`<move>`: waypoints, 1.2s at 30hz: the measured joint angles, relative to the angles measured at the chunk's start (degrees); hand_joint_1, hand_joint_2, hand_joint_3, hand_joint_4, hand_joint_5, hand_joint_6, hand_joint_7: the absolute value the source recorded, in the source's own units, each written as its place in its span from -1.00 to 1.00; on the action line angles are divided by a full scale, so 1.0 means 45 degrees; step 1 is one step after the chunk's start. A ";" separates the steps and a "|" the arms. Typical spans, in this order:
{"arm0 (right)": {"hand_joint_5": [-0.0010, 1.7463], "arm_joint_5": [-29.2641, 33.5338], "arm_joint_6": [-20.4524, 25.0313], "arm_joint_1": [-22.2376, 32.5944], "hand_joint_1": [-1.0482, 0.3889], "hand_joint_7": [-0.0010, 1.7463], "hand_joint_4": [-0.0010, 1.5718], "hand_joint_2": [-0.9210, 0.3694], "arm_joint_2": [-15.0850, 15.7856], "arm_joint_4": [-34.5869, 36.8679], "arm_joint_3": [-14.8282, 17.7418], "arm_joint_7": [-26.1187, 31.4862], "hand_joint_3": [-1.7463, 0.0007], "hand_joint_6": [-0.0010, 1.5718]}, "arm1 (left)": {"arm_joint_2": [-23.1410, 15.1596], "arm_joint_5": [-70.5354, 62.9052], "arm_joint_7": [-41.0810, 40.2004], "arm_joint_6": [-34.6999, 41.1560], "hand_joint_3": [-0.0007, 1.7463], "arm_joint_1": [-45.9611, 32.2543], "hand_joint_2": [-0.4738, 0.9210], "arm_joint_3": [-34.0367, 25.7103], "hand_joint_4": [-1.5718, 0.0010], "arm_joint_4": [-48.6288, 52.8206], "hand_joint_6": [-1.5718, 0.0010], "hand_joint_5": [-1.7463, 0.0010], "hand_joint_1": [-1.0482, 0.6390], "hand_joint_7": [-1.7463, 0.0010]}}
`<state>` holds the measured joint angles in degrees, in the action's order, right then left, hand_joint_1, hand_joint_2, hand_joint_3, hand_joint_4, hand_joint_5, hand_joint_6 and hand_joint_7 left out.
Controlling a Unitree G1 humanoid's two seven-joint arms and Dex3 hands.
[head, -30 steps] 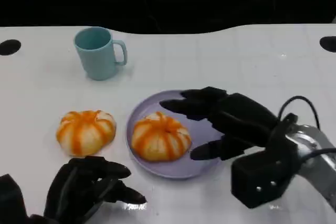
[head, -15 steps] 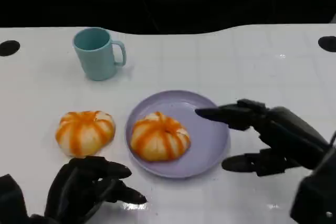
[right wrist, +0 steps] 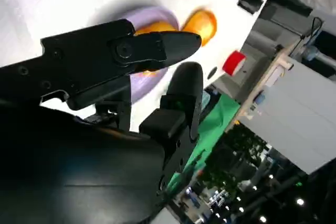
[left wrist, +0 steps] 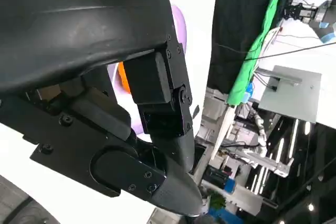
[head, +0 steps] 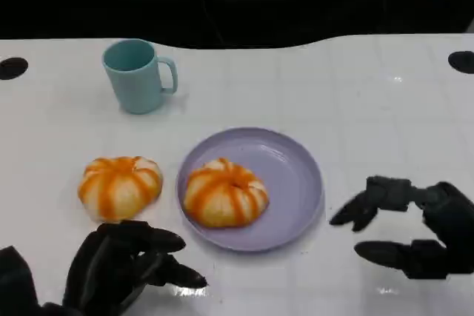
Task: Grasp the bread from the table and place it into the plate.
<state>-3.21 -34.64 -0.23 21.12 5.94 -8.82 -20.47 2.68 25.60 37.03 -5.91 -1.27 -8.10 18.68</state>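
An orange-and-white striped bread [head: 225, 192] lies on the left half of the lilac plate [head: 292, 175] at the table's middle; a slice of the bread [right wrist: 155, 25] and the plate [right wrist: 144, 15] also appears past my right hand's fingers [right wrist: 157, 45]. A second striped bread [head: 120, 186] rests on the table left of the plate. My right hand [head: 415, 227] hovers low to the plate's right, fingers apart and holding nothing. My left hand [head: 122, 264] hovers above the table in front of the second bread, fingers curled loosely, nothing in it.
A light blue mug [head: 137, 75] stands at the back left, its handle turned to the right. Two dark round holes [head: 13, 67] [head: 462, 61] mark the table's far corners. The white tabletop [head: 370, 101] stretches bare behind my right hand.
My right hand has drawn back off the plate toward the lower right, away from the bread lying there. The left hand and both breads have stayed put.
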 measured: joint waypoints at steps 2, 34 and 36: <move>0.99 -0.0515 0.0888 0.0529 -0.20 0.62 -0.34 -1.00 0.0000 -0.0641 0.0110 -0.0292 0.64 -0.34 | -0.0003 0.0002 0.0000 0.0045 -1.00 -0.0030 0.83 -0.0008 -1.00 -0.0032 -0.98 0.75 -0.92 1.00; 1.00 -0.0949 0.1483 0.1166 -0.11 1.00 0.00 -1.00 -0.1173 -0.0469 0.0409 -0.1207 0.70 -0.29 | -0.0163 0.0272 0.0158 0.0204 -1.00 0.0095 0.82 -0.0268 -1.00 0.0251 -0.97 0.75 -0.92 1.00; 1.00 -0.0920 0.1478 0.1156 -0.11 1.00 0.00 -1.00 -0.1173 -0.0450 0.0410 -0.1218 0.70 -0.30 | -0.0164 0.0272 0.0167 0.0195 -1.00 0.0103 0.82 -0.0269 -1.00 0.0282 -0.97 0.76 -0.92 1.00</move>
<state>-7.35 -27.99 4.97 15.84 3.92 -6.97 -25.96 1.94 26.83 37.79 -5.03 -0.81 -9.31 19.95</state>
